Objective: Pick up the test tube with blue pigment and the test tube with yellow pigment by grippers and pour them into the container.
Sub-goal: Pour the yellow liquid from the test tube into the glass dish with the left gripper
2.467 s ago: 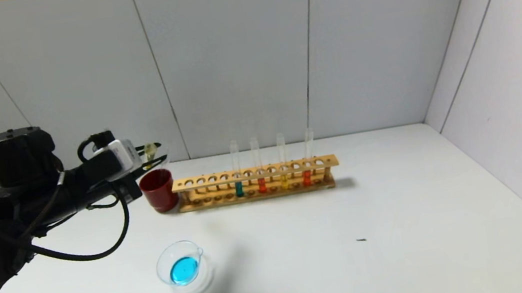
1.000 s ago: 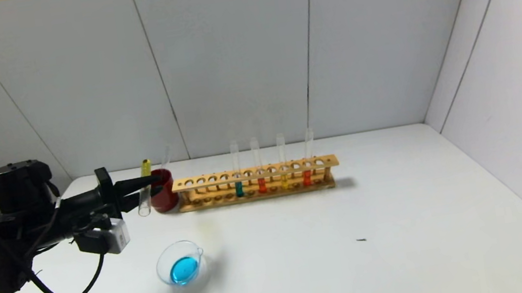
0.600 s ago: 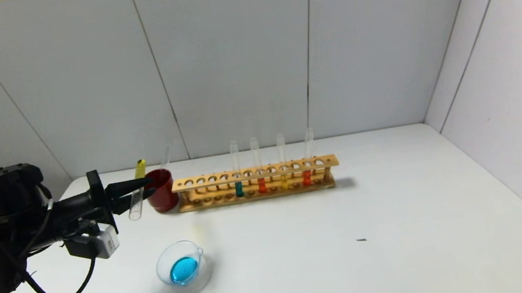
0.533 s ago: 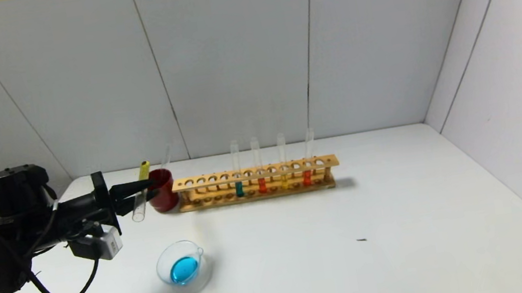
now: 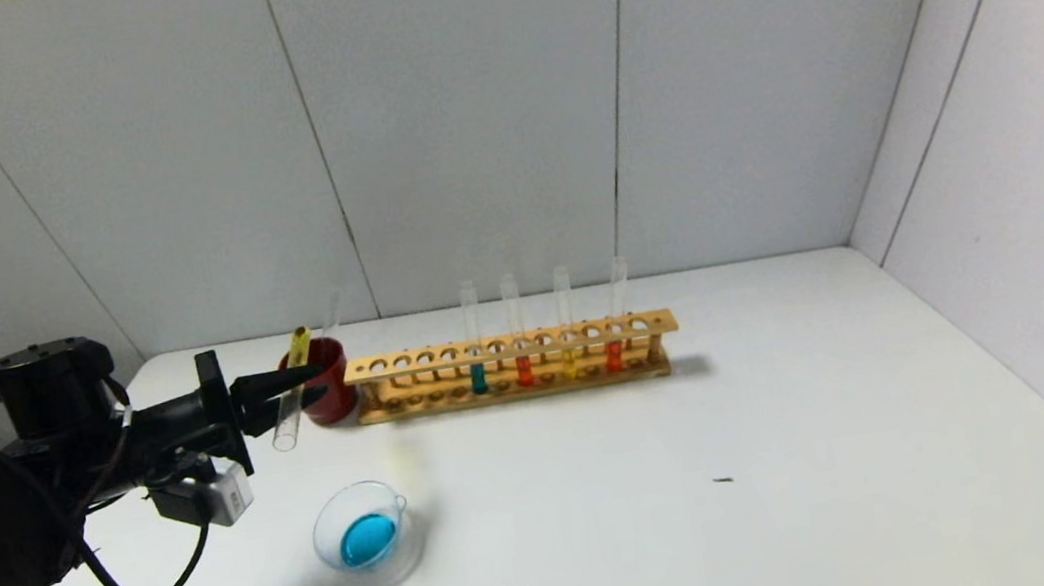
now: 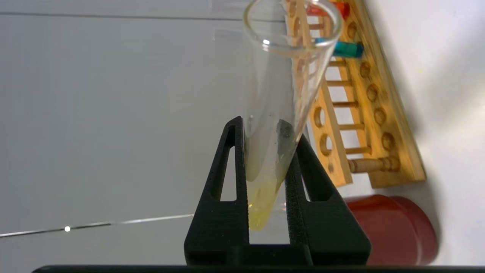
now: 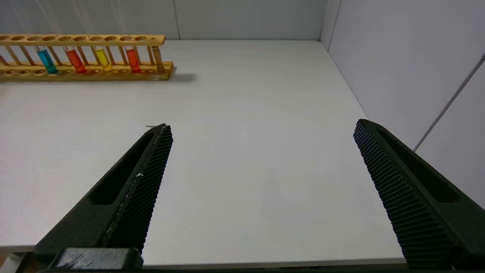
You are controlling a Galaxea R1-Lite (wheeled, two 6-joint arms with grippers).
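Note:
My left gripper [image 5: 320, 380] is shut on the test tube with yellow pigment [image 5: 290, 404], held tilted with its open mouth low and its yellow-tinted closed end high, just left of the red cup. In the left wrist view the fingers [image 6: 235, 159] clamp the test tube with yellow pigment [image 6: 280, 94] near its closed end. The container [image 5: 320, 533], a clear glass dish holding blue liquid, sits on the table in front of the held tube. A test tube with blue pigment [image 5: 477, 374] stands in the wooden rack [image 5: 410, 360]. My right gripper [image 7: 263, 127] is open over bare table.
The rack [image 7: 151, 76] also holds a yellow tube [image 5: 569, 359] and two red-orange tubes. A dark red cup [image 5: 330, 399] with an empty tube leaning in it stands at the rack's left end. Grey walls close off the back and right of the white table [image 5: 712, 510].
The left wrist has rolled over, so its white box now hangs underneath, and the yellow tube has tipped mouth-down. The arm came down from above the red cup; lately it shifted slightly right.

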